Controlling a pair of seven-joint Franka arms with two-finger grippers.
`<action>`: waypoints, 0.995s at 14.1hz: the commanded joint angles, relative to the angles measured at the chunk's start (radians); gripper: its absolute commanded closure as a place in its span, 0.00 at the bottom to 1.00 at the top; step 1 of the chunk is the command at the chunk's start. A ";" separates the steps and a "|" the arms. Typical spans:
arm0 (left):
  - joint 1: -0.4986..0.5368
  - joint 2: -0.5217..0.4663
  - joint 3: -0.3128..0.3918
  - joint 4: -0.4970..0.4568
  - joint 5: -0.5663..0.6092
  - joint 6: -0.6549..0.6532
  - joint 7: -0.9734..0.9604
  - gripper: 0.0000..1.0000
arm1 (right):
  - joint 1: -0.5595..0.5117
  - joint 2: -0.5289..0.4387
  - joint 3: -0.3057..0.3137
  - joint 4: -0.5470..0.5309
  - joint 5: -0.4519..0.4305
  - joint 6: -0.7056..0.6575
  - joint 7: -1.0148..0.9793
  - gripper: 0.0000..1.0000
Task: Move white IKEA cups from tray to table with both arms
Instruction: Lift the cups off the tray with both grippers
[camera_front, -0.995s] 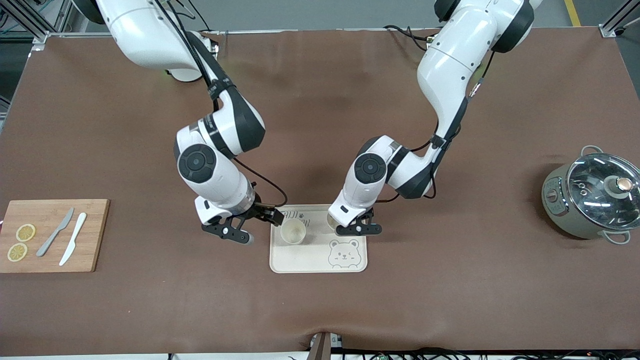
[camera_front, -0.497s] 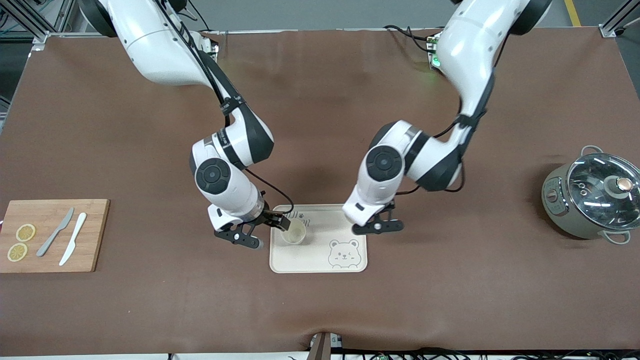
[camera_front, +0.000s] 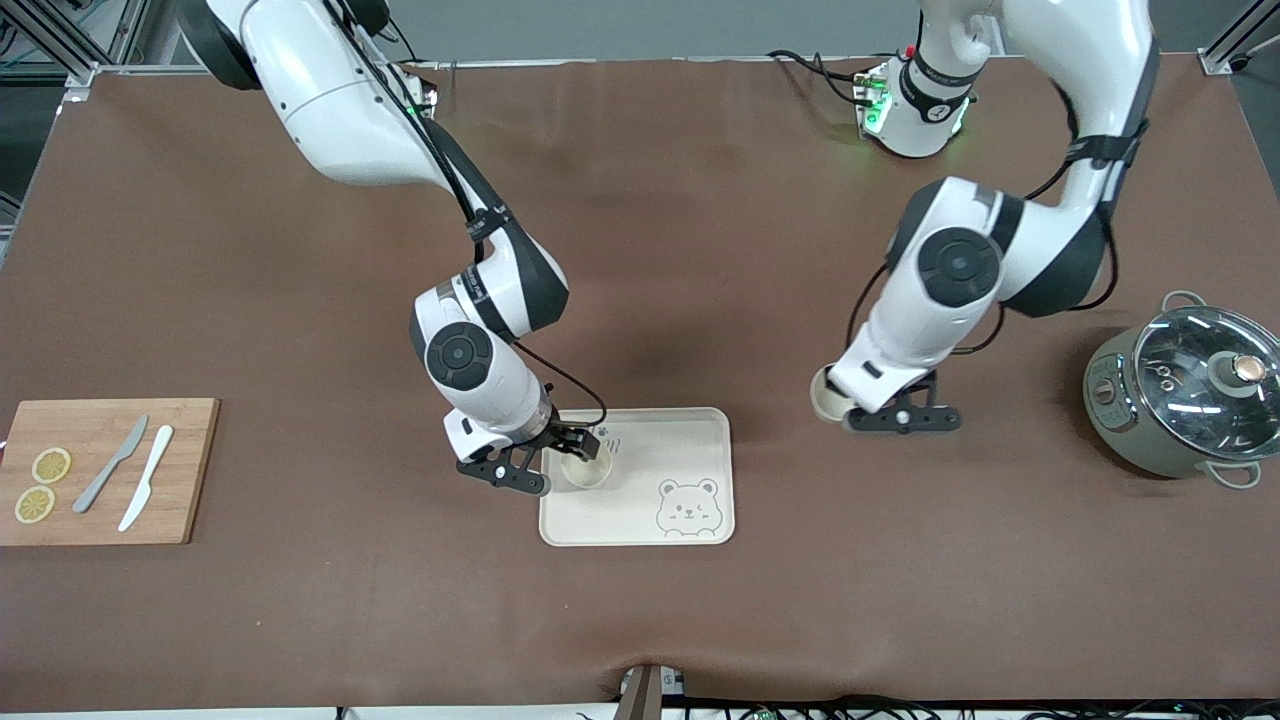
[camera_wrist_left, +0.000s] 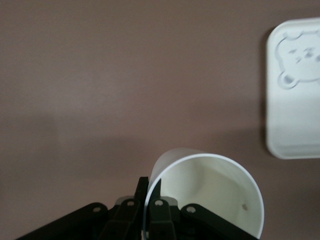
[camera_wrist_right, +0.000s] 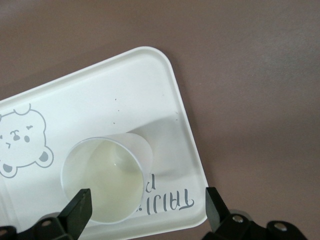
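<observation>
The right gripper (camera_front: 545, 465) is spread around a white cup (camera_front: 586, 467) standing on the bear tray (camera_front: 690, 440) — fingers (camera_wrist_right: 79, 211) apart from its wall. The left gripper (camera_front: 880, 415) pinches the rim of the second cup (camera_wrist_left: 207, 192), held over bare desk (camera_front: 640, 250) between the tray and the pot (camera_front: 1185, 395).

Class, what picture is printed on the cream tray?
A bear face on the tray, clearest in the front view.
</observation>
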 joint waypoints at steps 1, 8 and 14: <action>0.145 -0.148 -0.050 -0.199 -0.086 0.074 0.222 1.00 | 0.011 0.026 -0.012 0.034 -0.008 0.001 0.004 0.00; 0.289 -0.176 -0.050 -0.432 -0.269 0.336 0.598 1.00 | 0.034 0.066 -0.013 0.034 -0.028 0.029 0.006 0.00; 0.282 -0.055 -0.067 -0.491 -0.269 0.550 0.598 1.00 | 0.036 0.068 -0.012 0.034 -0.057 0.028 0.001 0.02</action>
